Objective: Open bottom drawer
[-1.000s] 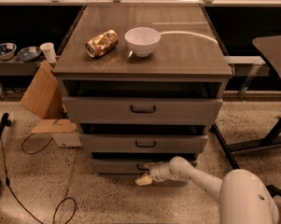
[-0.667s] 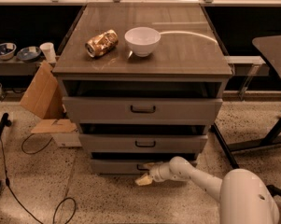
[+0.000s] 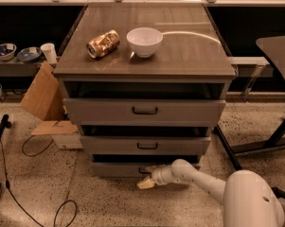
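The bottom drawer [image 3: 114,169] is the lowest and shortest grey front of the cabinet [image 3: 146,70]. It stands pulled out a little, with a dark gap above it. Its small dark handle [image 3: 143,170] is partly covered by my gripper [image 3: 148,176], which sits right at the handle at the front middle of the drawer. My white arm [image 3: 199,176] reaches in from the lower right. The mid-sized drawer [image 3: 180,145] and the biggest drawer [image 3: 99,110] above it also stand slightly out.
A white bowl [image 3: 144,41] and a crushed can [image 3: 103,43] sit on the cabinet top. Cardboard pieces [image 3: 41,92] lean at the cabinet's left. Cables [image 3: 35,148] lie on the floor at left. A table's dark legs [image 3: 270,141] stand at right.
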`<state>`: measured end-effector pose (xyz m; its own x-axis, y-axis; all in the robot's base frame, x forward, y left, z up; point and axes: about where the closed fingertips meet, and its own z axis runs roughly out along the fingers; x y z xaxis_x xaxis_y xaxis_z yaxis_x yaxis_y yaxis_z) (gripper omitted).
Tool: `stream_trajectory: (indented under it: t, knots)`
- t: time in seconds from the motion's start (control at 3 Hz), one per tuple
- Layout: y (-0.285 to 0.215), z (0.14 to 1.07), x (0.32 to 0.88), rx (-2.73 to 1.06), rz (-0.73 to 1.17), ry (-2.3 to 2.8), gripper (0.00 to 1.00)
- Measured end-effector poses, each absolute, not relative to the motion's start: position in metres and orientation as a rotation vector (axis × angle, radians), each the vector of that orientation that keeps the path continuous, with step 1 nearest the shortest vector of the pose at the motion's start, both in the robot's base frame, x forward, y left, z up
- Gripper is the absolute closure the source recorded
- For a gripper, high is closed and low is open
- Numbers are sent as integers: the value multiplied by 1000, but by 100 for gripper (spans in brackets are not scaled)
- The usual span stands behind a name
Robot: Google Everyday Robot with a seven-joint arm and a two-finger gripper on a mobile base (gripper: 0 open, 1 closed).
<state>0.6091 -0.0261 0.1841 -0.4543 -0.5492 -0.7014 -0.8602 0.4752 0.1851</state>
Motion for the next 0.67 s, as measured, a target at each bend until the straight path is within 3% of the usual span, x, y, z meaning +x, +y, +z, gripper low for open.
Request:
stream_trajectory:
  t: [0.67]
  knots:
    - [-25,184,598,-1163,734,2181,30]
